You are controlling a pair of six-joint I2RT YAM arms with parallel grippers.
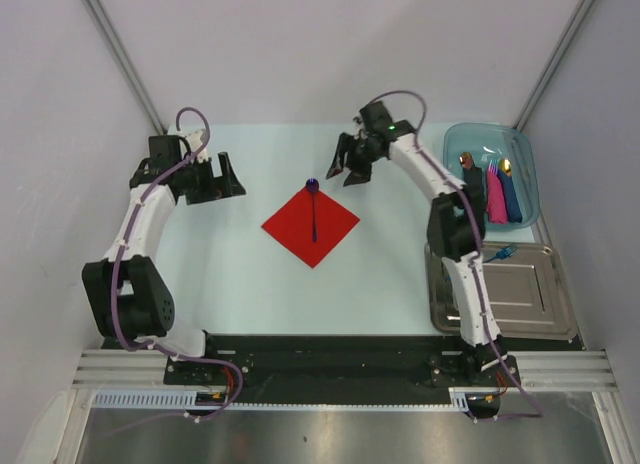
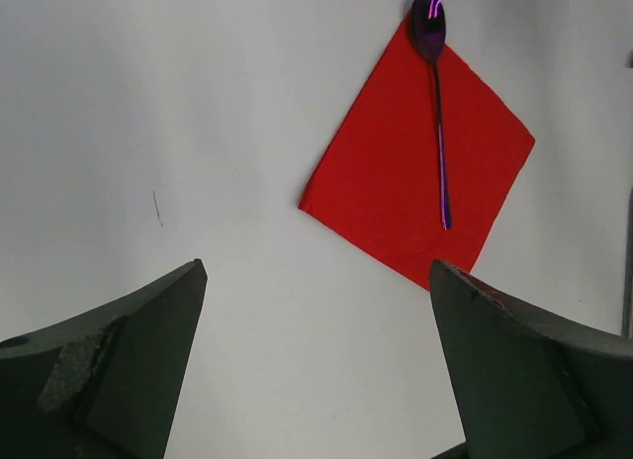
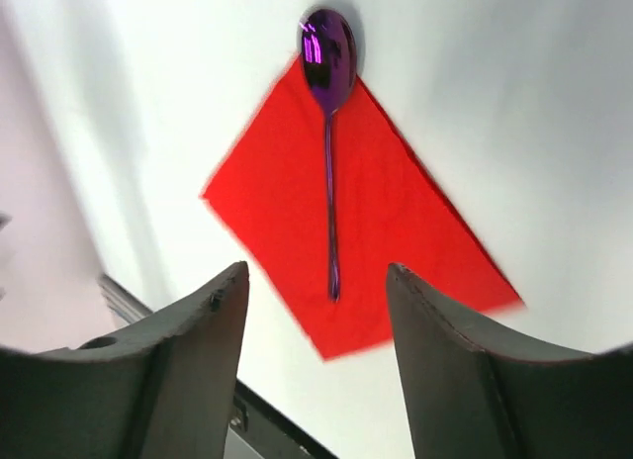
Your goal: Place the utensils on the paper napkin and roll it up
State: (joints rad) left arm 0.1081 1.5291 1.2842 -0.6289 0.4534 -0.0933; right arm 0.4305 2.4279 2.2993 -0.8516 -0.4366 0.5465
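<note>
Across the table's middle the red napkin (image 1: 311, 234) lies flat with the purple spoon (image 1: 314, 212) along it, its bowl past the far corner. My left claw (image 1: 218, 178) and right claw (image 1: 347, 172) hang on either side, both spread and empty. Off to my right the blue utensil (image 1: 504, 251) lies at the metal tray's (image 1: 530, 304) far rim, and the clear blue tub (image 1: 480, 144) beyond holds a black roll, a pink roll (image 1: 494, 196) and a dark blue roll (image 1: 512, 196).

One red napkin (image 1: 290, 224) is lying mid-counter, bearing one purple spoon (image 1: 314, 212). Along the right edge, one metal tray (image 1: 520, 296) is holding one blue utensil (image 1: 503, 251); one clear bin (image 1: 456, 144) is holding three coloured rolls (image 1: 495, 199).
</note>
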